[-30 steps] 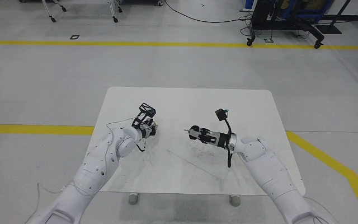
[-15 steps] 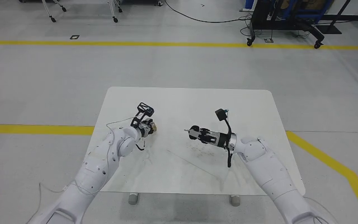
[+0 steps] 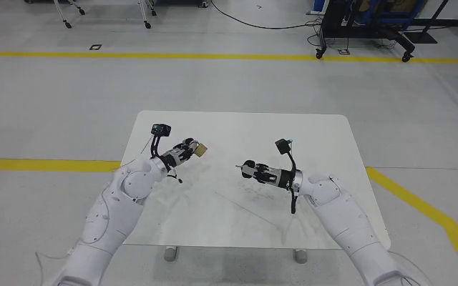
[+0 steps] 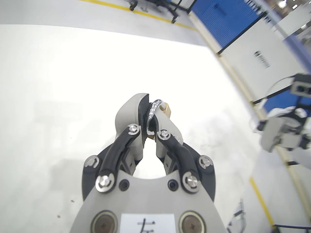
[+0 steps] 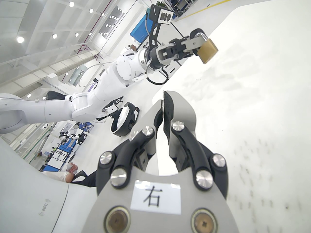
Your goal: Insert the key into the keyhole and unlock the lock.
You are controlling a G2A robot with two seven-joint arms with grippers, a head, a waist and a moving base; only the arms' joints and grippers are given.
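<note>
My left gripper (image 4: pixel 152 115) pinches the lock (image 5: pixel 207 50) by its shackle, clear above the table (image 3: pixel 286 132). My right gripper (image 5: pixel 163 105) is closed on the key (image 3: pixel 238 168), well apart from the lock.

gap: left gripper (image 3: pixel 191 149) to right gripper (image 3: pixel 244 169) | obstacles: lock (image 3: pixel 201 149) (aloft), key (image 3: pixel 237 167)
</note>
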